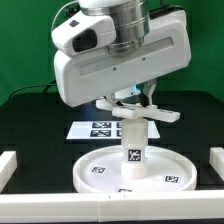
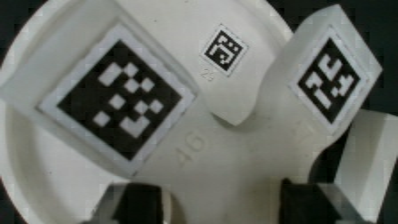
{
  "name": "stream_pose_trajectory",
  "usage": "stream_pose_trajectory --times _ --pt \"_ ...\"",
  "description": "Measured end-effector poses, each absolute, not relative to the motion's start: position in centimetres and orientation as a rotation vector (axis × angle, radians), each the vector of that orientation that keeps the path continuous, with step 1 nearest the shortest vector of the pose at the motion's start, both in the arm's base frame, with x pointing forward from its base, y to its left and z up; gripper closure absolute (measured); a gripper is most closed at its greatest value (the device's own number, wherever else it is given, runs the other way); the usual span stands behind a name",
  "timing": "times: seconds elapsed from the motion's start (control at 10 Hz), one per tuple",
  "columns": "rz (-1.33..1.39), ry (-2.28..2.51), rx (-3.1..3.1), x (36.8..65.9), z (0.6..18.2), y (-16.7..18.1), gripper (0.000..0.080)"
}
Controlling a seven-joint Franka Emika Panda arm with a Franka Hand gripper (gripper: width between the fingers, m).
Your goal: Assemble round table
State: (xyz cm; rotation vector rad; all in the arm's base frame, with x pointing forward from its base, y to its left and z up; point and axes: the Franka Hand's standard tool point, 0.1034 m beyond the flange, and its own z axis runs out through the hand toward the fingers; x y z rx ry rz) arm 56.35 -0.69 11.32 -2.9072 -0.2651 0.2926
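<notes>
**White plastic cross piece pinched right on top of the leg**

Biggest thing first: the black table (image 1: 25, 105) that everything sits on, with the bulky white robot arm (image 1: 110, 50) hanging over the middle of it. Below that is the large white plastic round disc (image 1: 100, 172), rimmed and lying flat, with little square black-white tags on its face. It's nearer the camera than the thin flat white marker board (image 1: 92, 128), which lies just behind it.

The short white cylinder leg (image 1: 133, 142) stands upright at about the disc's centre, with one tag on its side. On top of the leg sits the white cross-shaped base piece (image 1: 145, 113), arms spread roughly level.

The gripper (image 1: 135, 104) comes down from straight above, jaws clamped onto that cross piece. In the wrist view the two dark fingers (image 2: 143, 205) sit either side of the cross's middle, with white plastic filling the gap between them. Two arms with big tags fan away from the fingers, and the disc's face shows beyond them with one small tag.

Can't tell if the cross is actually seated on the leg or just resting there.
</notes>
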Motion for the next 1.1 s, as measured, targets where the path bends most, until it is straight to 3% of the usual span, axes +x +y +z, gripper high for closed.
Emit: stream_pose_trajectory --times 0.3,0.4,0.5,0.6,0.7,0.9,1.1 --pt "0.31 -0.042 -2.908 56.3 11.4 -0.6 0.048" --pt "0.31 -0.046 -2.909 56.3 11.4 -0.6 0.0423" --pt "0.31 -0.047 -2.909 56.3 11.3 -0.5 0.0423" --pt "0.307 -0.059 -2.909 56.4 11.4 -0.6 0.0237" --pt "0.289 -0.119 -2.909 56.5 11.9 -0.8 0.0174" --pt "0.266 -0.13 -2.912 56.7 13.4 -1.3 0.0155" --pt "0.263 -0.15 -2.909 56.7 13.7 -1.2 0.0151"
